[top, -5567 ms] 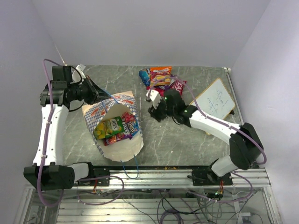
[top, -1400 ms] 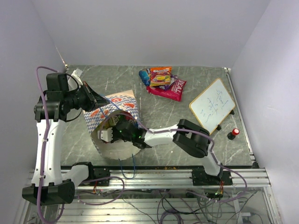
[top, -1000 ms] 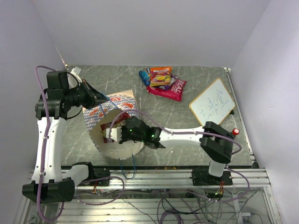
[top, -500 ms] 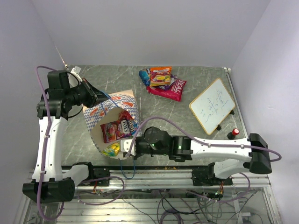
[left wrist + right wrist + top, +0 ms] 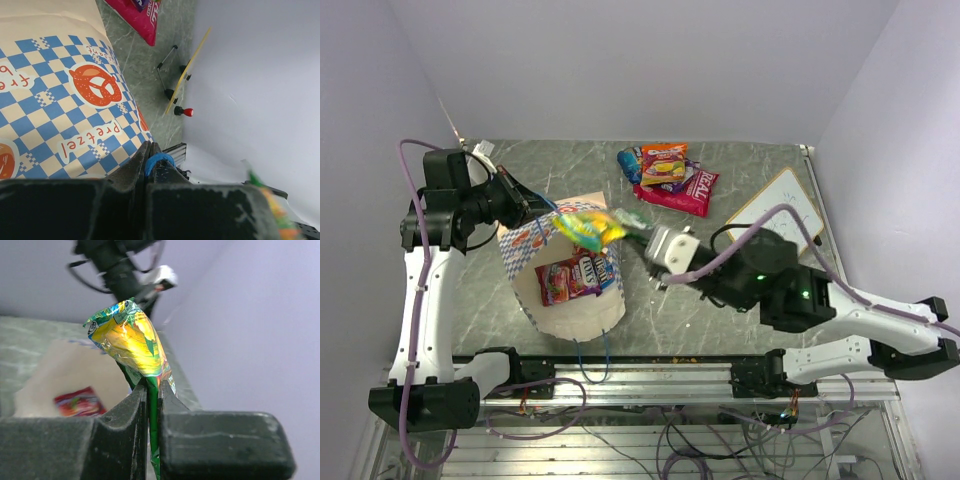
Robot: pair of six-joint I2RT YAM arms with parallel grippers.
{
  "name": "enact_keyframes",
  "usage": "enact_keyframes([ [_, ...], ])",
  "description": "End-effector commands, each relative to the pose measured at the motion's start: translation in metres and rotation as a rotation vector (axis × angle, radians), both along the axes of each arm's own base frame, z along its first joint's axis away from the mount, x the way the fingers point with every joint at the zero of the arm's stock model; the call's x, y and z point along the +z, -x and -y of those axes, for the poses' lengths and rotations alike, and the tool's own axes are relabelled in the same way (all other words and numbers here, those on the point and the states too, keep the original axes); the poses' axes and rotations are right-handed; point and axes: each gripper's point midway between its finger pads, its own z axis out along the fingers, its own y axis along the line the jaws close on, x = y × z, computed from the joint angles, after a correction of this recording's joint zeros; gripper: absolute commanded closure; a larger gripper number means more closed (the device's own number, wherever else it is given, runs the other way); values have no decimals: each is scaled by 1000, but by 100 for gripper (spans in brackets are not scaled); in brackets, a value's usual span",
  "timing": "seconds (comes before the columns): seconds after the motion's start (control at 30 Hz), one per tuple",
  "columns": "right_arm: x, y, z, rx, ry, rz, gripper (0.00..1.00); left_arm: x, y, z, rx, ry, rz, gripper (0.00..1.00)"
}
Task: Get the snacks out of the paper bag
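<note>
Against the view half a second ago, the right gripper (image 5: 642,232) is now riding high over the cream paper bag with the blue-and-white checkered band (image 5: 578,312) instead of sitting low at its near rim. The shiny yellow-and-green foil packet (image 5: 588,228) is no longer lying at the bag mouth; it is hanging in the air above it. The right gripper's jaws are pinching the packet's green tail, seen up close in the right wrist view. The left gripper (image 5: 149,150) is staying clamped on the thin blue cord handle (image 5: 158,160), holding the bag mouth up. Red packets (image 5: 558,282) are lying inside the bag. The checkered band is showing "Pretzel" beside orange pretzel marks. The flat crimson bag (image 5: 692,190), lying in the heap of colourful snacks (image 5: 663,165) at the far edge, is showing "REAL". Grey-green marbled tabletop (image 5: 570,168) is lying bare between bag and heap; the small whiteboard (image 5: 800,195) is standing well apart to the right
</note>
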Motion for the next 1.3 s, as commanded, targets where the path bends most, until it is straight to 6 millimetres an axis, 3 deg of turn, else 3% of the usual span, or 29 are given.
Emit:
enact_keyframes([
  [0.0,34,-38,35,-244,-24,118,100,7,-5,-1,-10,-4,44,93],
  [0.07,43,-58,43,-309,-34,149,100,9,-7,-2,-12,-8,51,93],
  [0.13,46,-96,59,-381,-56,134,100,9,-10,-2,-13,-9,51,93],
  [0.23,36,-147,75,-448,-51,125,100,8,-13,-1,-17,-3,43,93],
  [0.47,-43,-283,105,-569,99,55,100,16,-25,-1,-29,-4,50,93],
  [0.77,-132,-416,119,-640,306,45,100,6,-39,-4,-53,-46,3,93],
  [1.03,-191,-467,116,-663,429,52,100,-1,-55,-9,-53,-75,-27,93],
  [1.17,-206,-472,108,-651,417,18,100,-3,-60,-10,-56,-85,-35,93],
  [1.27,-230,-471,108,-665,450,-9,100,-6,-61,-9,-59,-80,-43,93],
])
